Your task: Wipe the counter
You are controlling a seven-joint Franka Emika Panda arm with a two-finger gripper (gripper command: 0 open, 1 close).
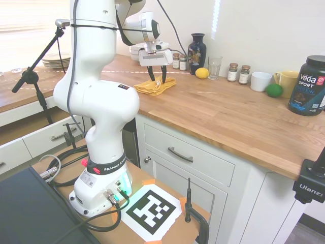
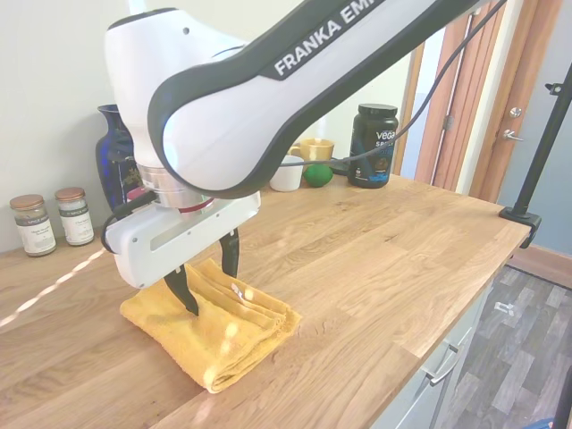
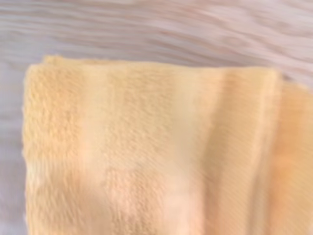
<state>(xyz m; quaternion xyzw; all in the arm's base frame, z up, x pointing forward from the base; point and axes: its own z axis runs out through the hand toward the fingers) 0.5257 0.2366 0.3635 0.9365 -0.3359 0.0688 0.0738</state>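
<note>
A folded yellow cloth (image 1: 155, 86) (image 2: 219, 331) lies flat on the long brown wooden counter (image 1: 228, 117) (image 2: 375, 259), near its front edge. My gripper (image 1: 157, 78) (image 2: 208, 284) points straight down over the cloth and is open. Its two dark fingertips (image 2: 189, 299) straddle the cloth's folded middle and touch or nearly touch its top. The blurred wrist view is filled by the yellow cloth (image 3: 151, 152) with a strip of wood grain beyond it.
Along the wall stand a dark blue vase (image 1: 197, 53), spice jars (image 1: 232, 72), a lemon (image 1: 202, 73), a glass (image 1: 215, 67), a white cup (image 1: 261, 81), a yellow mug (image 1: 287, 81), a lime (image 1: 274, 90) and a black tub (image 1: 309, 85). Plates (image 1: 56, 61) sit far left.
</note>
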